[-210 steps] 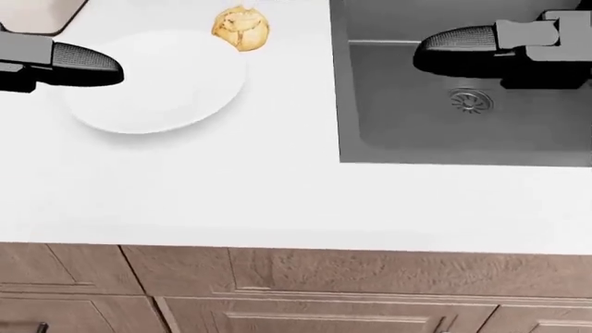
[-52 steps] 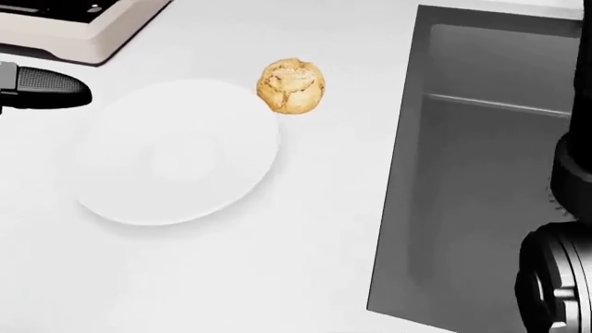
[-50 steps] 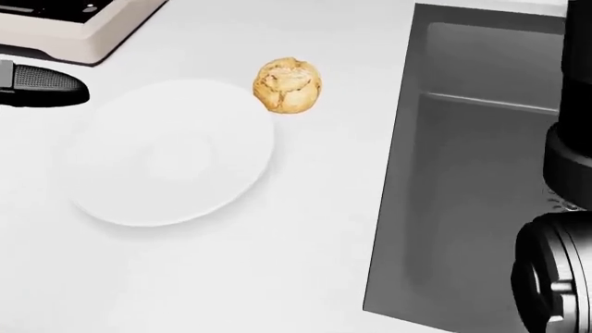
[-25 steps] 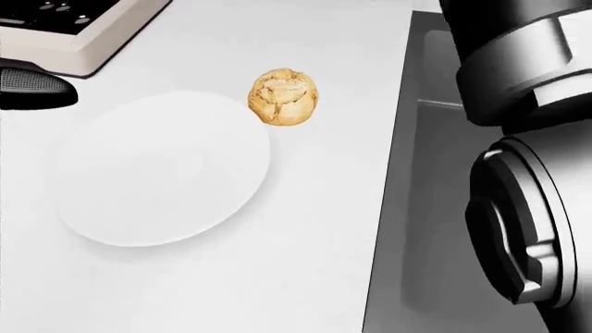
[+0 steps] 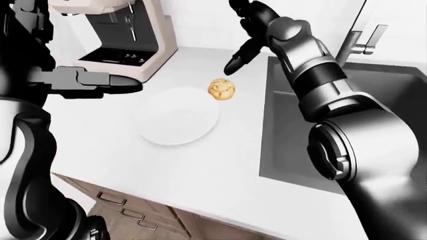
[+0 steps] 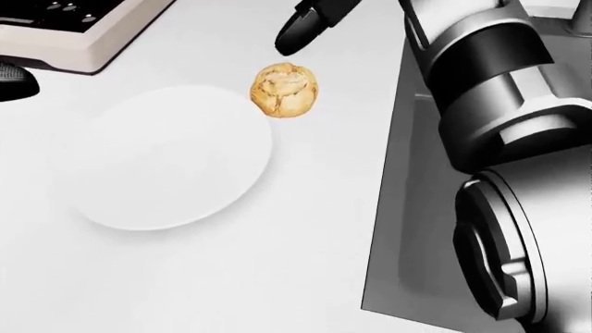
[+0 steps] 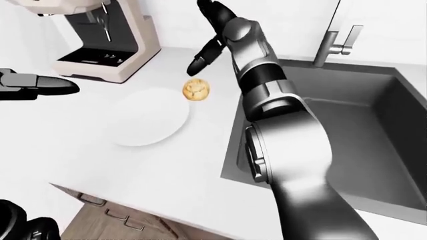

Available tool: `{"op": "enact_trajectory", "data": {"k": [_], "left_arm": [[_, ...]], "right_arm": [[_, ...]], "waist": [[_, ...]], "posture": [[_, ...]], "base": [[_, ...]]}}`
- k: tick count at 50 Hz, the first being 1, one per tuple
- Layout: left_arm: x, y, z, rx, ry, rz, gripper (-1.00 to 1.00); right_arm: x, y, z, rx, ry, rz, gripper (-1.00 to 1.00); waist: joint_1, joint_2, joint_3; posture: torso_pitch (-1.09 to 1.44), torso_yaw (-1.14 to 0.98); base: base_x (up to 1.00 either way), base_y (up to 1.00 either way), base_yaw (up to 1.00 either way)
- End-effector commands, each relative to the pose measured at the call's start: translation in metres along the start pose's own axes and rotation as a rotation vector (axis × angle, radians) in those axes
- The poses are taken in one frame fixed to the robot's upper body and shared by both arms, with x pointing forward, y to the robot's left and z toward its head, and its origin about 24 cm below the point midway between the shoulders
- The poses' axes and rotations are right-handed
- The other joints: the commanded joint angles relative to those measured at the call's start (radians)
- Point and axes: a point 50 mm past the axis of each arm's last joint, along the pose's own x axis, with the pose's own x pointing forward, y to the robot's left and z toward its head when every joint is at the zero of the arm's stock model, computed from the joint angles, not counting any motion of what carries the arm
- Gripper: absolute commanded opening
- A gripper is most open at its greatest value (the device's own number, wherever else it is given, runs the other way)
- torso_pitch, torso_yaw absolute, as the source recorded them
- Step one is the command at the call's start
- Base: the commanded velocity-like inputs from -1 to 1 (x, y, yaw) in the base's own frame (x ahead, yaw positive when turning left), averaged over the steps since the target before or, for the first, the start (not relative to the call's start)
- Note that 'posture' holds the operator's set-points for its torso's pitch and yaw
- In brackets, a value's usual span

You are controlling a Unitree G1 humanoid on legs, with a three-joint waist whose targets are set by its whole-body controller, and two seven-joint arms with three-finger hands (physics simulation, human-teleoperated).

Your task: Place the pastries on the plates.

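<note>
A golden round pastry [image 6: 284, 91] lies on the white counter, touching the upper right rim of an empty white plate [image 6: 166, 157]. My right hand [image 5: 235, 59] reaches across from the right and hangs just above and beyond the pastry. It is open, with one dark finger [image 6: 296, 31] pointing down at the pastry without touching it. My left hand [image 5: 113, 83] hovers to the left of the plate, its fingers stretched out flat and holding nothing. Only one plate and one pastry show.
A beige coffee machine [image 7: 106, 40] stands at the upper left, its base close to the plate. A dark sink [image 7: 347, 130] with a faucet [image 7: 334, 42] lies to the right. My right forearm [image 6: 500, 104] covers the sink's edge in the head view. Wooden drawers [image 5: 126, 210] run below the counter.
My right arm has swung up from over the sink, and its hand now hangs above the pastry. The left hand has slipped toward the head view's left edge. Pastry and plate have stayed put.
</note>
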Motion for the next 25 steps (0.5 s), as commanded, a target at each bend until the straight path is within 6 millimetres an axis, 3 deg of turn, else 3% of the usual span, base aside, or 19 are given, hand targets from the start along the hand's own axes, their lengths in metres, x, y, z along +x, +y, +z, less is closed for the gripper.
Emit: {"op": "enact_trajectory", "data": {"k": [1, 25], "left_arm": [[0.0, 0.004, 0.009, -0.004, -0.05, 0.027, 1.0], [-0.007, 0.008, 0.008, 0.038, -0.039, 0.024, 1.0]], "right_arm": [[-0.005, -0.014, 0.025, -0.045, -0.086, -0.047, 1.0], [-0.003, -0.003, 0.02, -0.398, -0.058, 0.039, 1.0]], "waist": [[0.002, 0.003, -0.028], [0.074, 0.0, -0.037]], "posture": [[0.0, 0.04], [0.0, 0.16]], "base": [[0.0, 0.0, 0.0], [0.0, 0.0, 0.0]]}}
